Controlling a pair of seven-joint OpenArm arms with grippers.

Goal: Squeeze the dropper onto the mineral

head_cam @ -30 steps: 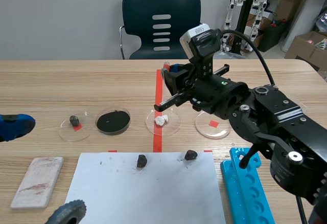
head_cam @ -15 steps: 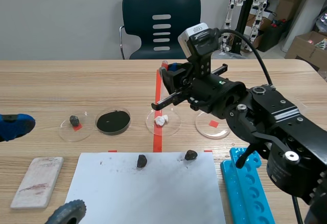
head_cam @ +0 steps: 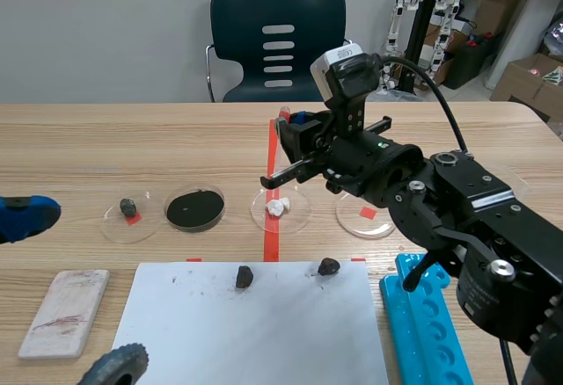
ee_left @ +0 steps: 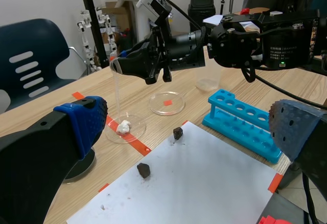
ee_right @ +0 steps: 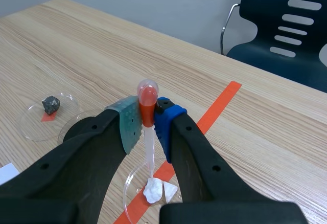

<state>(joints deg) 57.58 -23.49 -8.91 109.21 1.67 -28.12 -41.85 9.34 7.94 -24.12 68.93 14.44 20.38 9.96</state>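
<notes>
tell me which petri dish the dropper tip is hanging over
The dish with the white lump, on the orange-red tape line. The other three hold a dark stone, black powder, or only a tape square.

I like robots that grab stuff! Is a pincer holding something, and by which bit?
The right pincer grips the dropper by its red bulb, above the white mineral. The left pincer is open and empty.

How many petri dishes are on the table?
4, in a row: left dish with dark rock, second dish black-filled, third dish with white mineral, fourth dish bare. The right arm could hide more.
</notes>
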